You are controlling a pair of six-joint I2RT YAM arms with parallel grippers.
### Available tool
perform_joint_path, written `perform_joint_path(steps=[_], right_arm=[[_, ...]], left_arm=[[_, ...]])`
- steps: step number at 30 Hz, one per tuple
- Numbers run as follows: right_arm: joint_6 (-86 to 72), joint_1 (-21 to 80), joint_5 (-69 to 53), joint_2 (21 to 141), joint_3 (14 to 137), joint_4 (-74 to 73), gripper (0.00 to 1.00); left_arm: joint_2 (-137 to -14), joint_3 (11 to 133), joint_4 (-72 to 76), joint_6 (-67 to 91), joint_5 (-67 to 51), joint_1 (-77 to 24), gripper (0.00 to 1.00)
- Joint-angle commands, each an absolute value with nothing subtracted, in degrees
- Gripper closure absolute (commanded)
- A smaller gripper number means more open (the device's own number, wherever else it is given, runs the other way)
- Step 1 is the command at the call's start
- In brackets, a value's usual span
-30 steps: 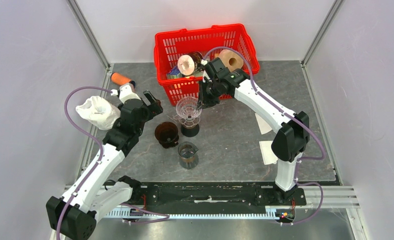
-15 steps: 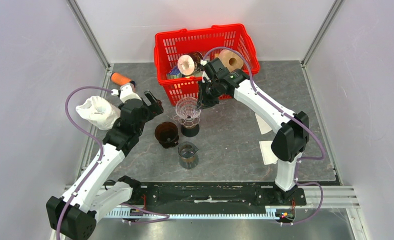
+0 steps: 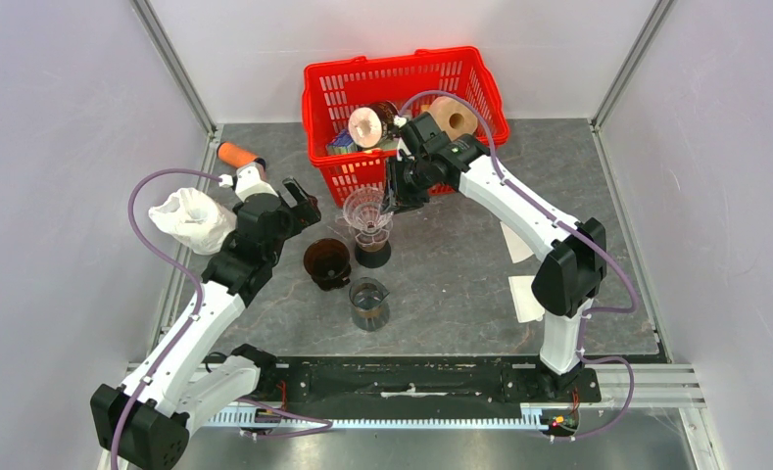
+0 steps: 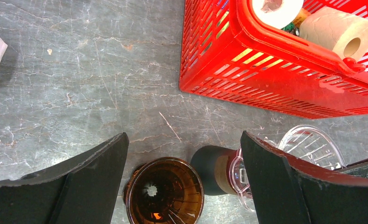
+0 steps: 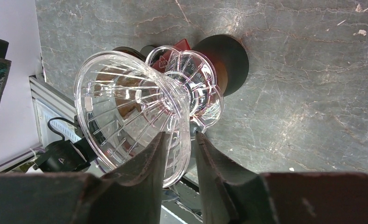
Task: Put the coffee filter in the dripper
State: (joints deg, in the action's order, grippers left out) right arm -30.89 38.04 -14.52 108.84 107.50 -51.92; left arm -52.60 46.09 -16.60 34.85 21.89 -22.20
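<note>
A clear plastic dripper [image 3: 367, 210] sits upright on its black stand [image 3: 372, 255], mid table. My right gripper [image 3: 394, 199] is opening at its rim; in the right wrist view the rim [image 5: 130, 107] sits between my fingers [image 5: 179, 135]. An amber glass dripper [image 3: 326, 260] stands just left of it. My left gripper [image 3: 299, 201] is open and empty above it; in the left wrist view the amber dripper [image 4: 165, 191] lies between the wide jaws [image 4: 184, 137]. Two white paper filters [image 3: 515, 243] [image 3: 526, 298] lie flat on the right of the table.
A red basket [image 3: 319, 86] with paper rolls stands at the back, close behind my right gripper. A small glass pitcher [image 3: 368, 303] stands in front of the drippers. A white crumpled bag [image 3: 191, 217] and an orange object [image 3: 235, 155] lie at the left edge.
My right gripper has begun to open at the rim of the clear dripper, which sits upright on its stand. The left arm has not moved.
</note>
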Motion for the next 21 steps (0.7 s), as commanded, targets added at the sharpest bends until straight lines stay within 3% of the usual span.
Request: perform_joint_path(steps=[1, 7, 11, 12, 21], right_arm=[[-30.9, 38.4, -15.7, 108.4, 110.5, -50.4, 0.61], [-30.2, 38.4, -15.8, 108.3, 111.6, -50.2, 0.42], [-30.0, 38.4, -11.8, 106.3, 111.0, -49.9, 0.07], [-30.0, 38.4, -10.8, 105.5, 110.7, -49.5, 0.03], [-35.3, 34.1, -1.1, 93.1, 98.4, -42.7, 0.03]], left_arm=[[-52.5, 46.6, -15.5, 35.3, 21.4, -21.9, 0.03], [-52.4, 46.6, -15.6, 35.4, 21.4, -21.9, 0.03], [-52.3, 46.6, -15.5, 35.5, 21.2, -21.9, 0.03], [-52.3, 46.7, -15.6, 35.4, 21.3, -21.9, 0.03], [-51.3, 46.5, -16.3, 35.1, 22.6, -21.9, 0.03]])
